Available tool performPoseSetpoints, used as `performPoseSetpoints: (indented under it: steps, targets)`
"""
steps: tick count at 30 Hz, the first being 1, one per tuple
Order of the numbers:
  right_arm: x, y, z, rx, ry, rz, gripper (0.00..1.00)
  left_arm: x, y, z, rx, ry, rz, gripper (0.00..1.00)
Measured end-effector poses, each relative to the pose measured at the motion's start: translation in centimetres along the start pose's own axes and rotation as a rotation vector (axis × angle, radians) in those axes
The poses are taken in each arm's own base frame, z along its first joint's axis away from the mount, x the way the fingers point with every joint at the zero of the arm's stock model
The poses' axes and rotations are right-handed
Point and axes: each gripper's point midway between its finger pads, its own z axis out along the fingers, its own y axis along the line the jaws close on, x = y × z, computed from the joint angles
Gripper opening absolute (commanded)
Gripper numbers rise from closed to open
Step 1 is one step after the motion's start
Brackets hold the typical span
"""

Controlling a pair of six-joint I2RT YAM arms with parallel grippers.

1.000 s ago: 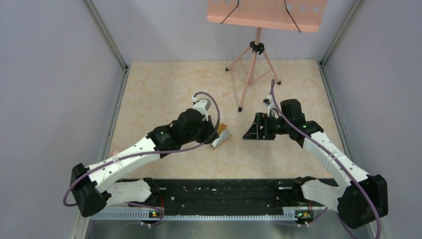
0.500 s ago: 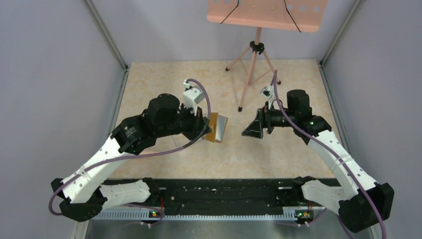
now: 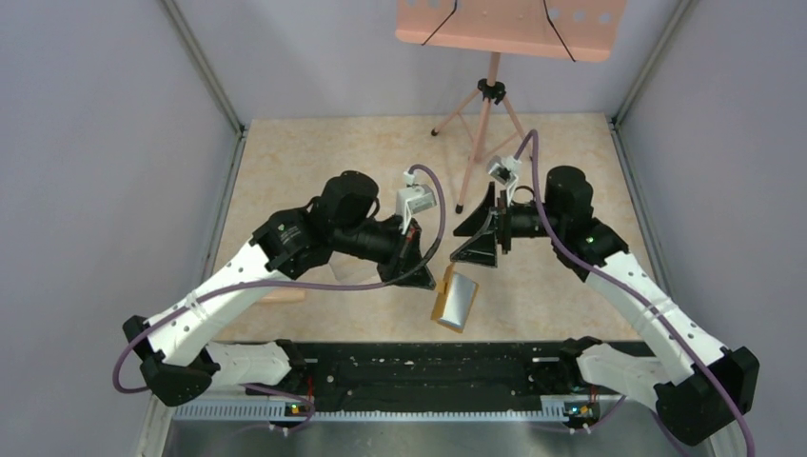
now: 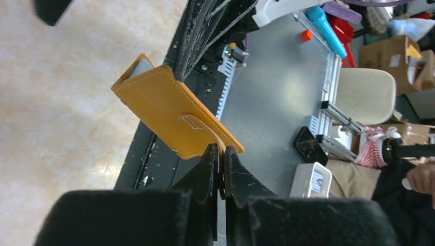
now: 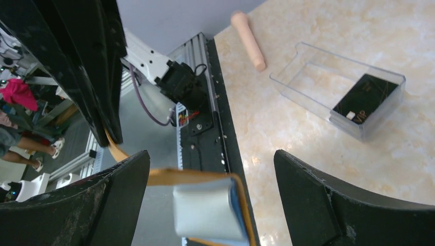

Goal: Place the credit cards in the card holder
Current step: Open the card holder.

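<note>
1. Top external view: the left gripper [image 3: 417, 274] holds the card holder [image 3: 455, 301] clear of the table [image 3: 314, 181]. The orange wallet hangs tilted from its tips, just ahead of the black rail [image 3: 428, 362] at the arms' bases.
2. In the left wrist view, the two fingers [image 4: 206, 169] are pressed together on the clasp tab [image 4: 197, 124]. The rest of the card holder [image 4: 161, 107] juts out beyond them, with a blue-grey edge showing at its far corner.
3. The right gripper [image 3: 473, 233] stands just beyond the wallet, facing the left one. Its jaws are spread wide and grip nothing.
4. In the right wrist view, the fingers [image 5: 113, 200] are set far apart. The card holder [image 5: 202, 210], blurred, shows between them with its orange cover and blue-grey pocket, touching neither.
5. One dark credit card [image 5: 365, 97] lies flat at one end of a clear plastic box [image 5: 313, 72] on the table, well apart from the wallet.
6. A peach rod [image 5: 249, 41] lies on the table near the box, by the table's edge.
7. A music stand [image 3: 490, 95] stands at the table's far end.
</note>
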Motion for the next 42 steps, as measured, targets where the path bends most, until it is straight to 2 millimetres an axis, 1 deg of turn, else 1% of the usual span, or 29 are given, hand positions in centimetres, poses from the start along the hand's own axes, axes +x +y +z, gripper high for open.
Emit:
performPoseSetpoints:
  steps: [4,7,9,13,17,20,26,32,42]
  targets:
    - [-1.5,0.8,0.2,-0.049,-0.044,-0.03,0.9,0.1,-0.5,1.0,0.067,0.034,-0.019,0.0]
    - [-2.0,1.6,0.5,-0.094,-0.052,-0.041,0.89,0.1,-0.5,1.6,0.086,0.04,-0.026,0.0]
    - [-1.7,2.2,0.8,-0.132,-0.04,-0.044,0.87,0.0,-0.5,1.6,0.089,0.036,-0.025,0.0]
    - [0.4,3.9,1.4,-0.221,0.023,-0.009,0.82,-0.6,-0.4,1.6,0.079,0.002,-0.004,0.0]
    - [2.3,4.3,1.5,-0.258,0.065,0.035,0.78,-0.9,-0.5,0.9,0.059,-0.03,0.013,0.0]
    - [3.1,4.5,1.2,-0.264,0.079,0.06,0.76,-1.0,-0.4,0.4,0.036,-0.052,0.027,0.0]
    - [2.7,5.4,0.7,-0.271,0.061,0.029,0.69,-1.0,0.4,-0.4,-0.025,-0.089,0.036,0.0]
    - [2.6,5.6,0.6,-0.269,0.057,0.026,0.68,-1.4,1.5,-0.8,-0.092,-0.115,0.04,0.0]
    - [2.9,6.0,0.3,-0.276,0.07,0.041,0.68,-2.0,4.0,-1.3,-0.224,-0.153,0.026,0.0]
